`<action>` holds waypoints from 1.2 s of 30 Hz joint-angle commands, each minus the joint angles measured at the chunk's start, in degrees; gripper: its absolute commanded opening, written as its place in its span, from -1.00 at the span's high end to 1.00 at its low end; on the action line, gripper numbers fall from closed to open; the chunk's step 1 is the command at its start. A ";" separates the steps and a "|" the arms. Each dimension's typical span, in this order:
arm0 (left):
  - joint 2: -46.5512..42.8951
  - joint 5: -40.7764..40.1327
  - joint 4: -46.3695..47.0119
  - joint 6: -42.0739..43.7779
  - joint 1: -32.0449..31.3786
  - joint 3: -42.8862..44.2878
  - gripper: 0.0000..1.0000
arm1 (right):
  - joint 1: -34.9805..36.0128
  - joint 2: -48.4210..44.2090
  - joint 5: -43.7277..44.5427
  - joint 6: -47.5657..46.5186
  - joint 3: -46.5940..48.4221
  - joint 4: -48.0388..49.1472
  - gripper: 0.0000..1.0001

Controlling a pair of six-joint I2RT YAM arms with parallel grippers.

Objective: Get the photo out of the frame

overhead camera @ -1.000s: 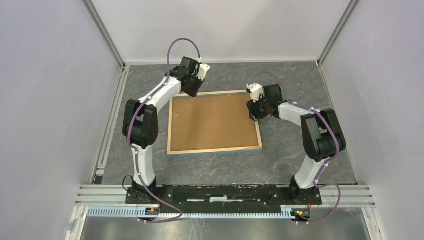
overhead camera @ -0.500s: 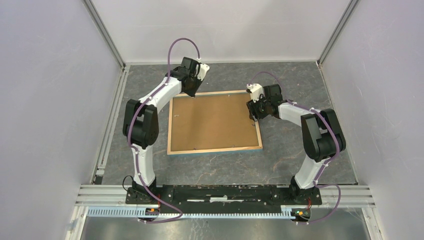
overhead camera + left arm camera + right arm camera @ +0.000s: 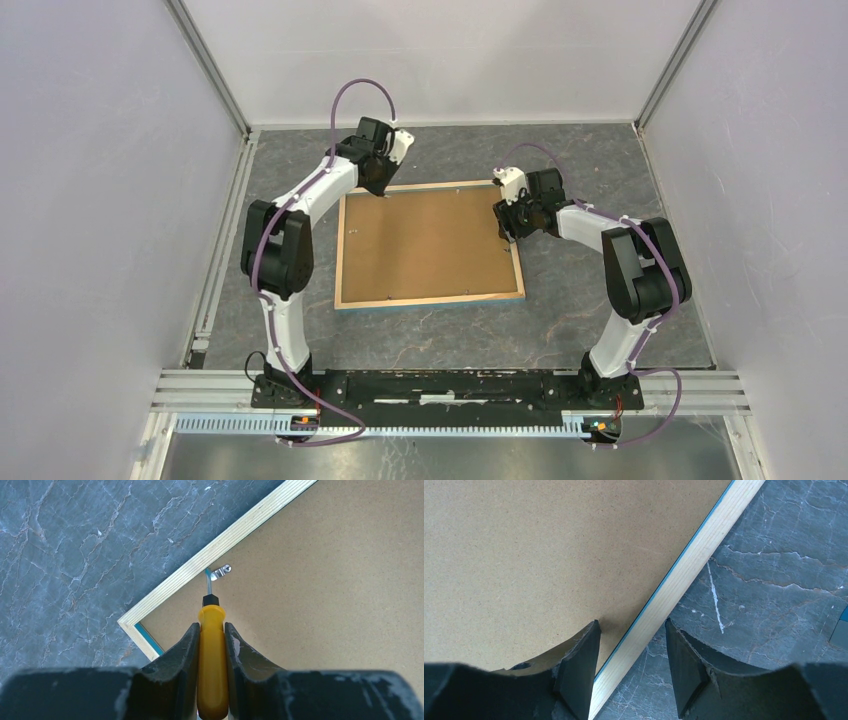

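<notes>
The frame (image 3: 428,246) lies face down on the table, brown fibreboard back up, with light wood edging and a thin blue border. The photo is hidden under the backing. My left gripper (image 3: 381,186) is at the frame's far left corner. In the left wrist view it (image 3: 212,630) is shut on a yellow-handled screwdriver (image 3: 212,650), whose tip touches a small metal tab (image 3: 220,572) by the wood edging (image 3: 215,550). My right gripper (image 3: 508,232) is open at the frame's right edge. In the right wrist view it (image 3: 632,630) straddles the wood edging (image 3: 684,570), one finger over the backing, one over the table.
The grey marble table (image 3: 600,170) is enclosed by pale walls at the left, back and right. Several more small tabs (image 3: 352,232) sit along the frame's inner edges. A bluish object (image 3: 840,630) shows at the right border of the right wrist view.
My left gripper has shifted slightly left and to the front along the frame's far edge with the screwdriver. The right arm and the frame have not moved.
</notes>
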 commanded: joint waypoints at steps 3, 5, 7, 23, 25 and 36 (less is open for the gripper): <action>-2.57 4.54 -2.18 2.77 -0.28 -2.25 0.96 | -0.48 2.82 3.39 -1.01 -0.14 -3.31 -0.14; -3.42 4.97 -2.23 2.89 -0.34 -2.84 0.96 | -0.45 2.79 3.42 -1.05 -0.12 -3.30 -0.14; -4.25 5.28 -2.67 2.87 -0.43 -3.10 0.95 | -0.52 2.86 3.34 -1.01 -0.03 -3.28 -0.14; -10.51 6.18 -4.60 -0.57 0.53 -3.48 0.96 | -0.19 -7.72 -0.35 -2.68 0.96 -6.48 -0.26; -12.27 7.35 -6.03 -1.47 1.30 -3.58 0.96 | 0.75 -11.15 -1.21 -3.91 0.47 -9.18 -0.33; -24.73 12.60 -8.25 -4.05 4.54 -12.86 0.96 | 7.86 -19.89 2.99 -6.67 -9.05 -15.98 -0.36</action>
